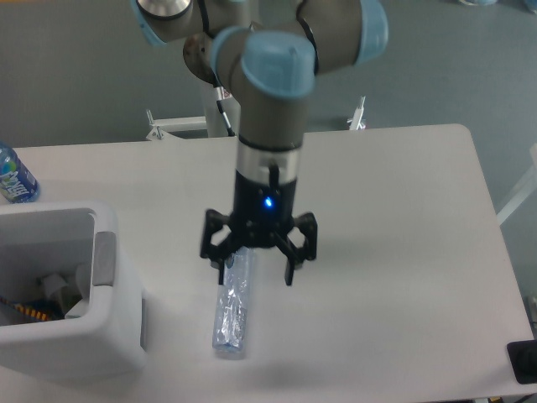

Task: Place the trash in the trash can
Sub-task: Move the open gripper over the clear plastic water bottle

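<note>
Over the flattened bottle (pixel 233 306) on the bench (pixel 377 252), the gripper (pixel 257 267) is held spread apart, and should be centred before closing.

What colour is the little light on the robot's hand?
Blue. The small light glows on the gripper, plain in the fixed camera view.

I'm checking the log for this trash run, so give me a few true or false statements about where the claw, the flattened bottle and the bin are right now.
1. The claw is open. True.
2. The flattened bottle is inside the bin. False: it lies on the table.
3. The claw is above the bottle's upper end. True.
4. The bin stands at the table's right edge. False: it is at the left.
5. The blue-labelled bottle lies in the bin. False: it is behind it.
</note>
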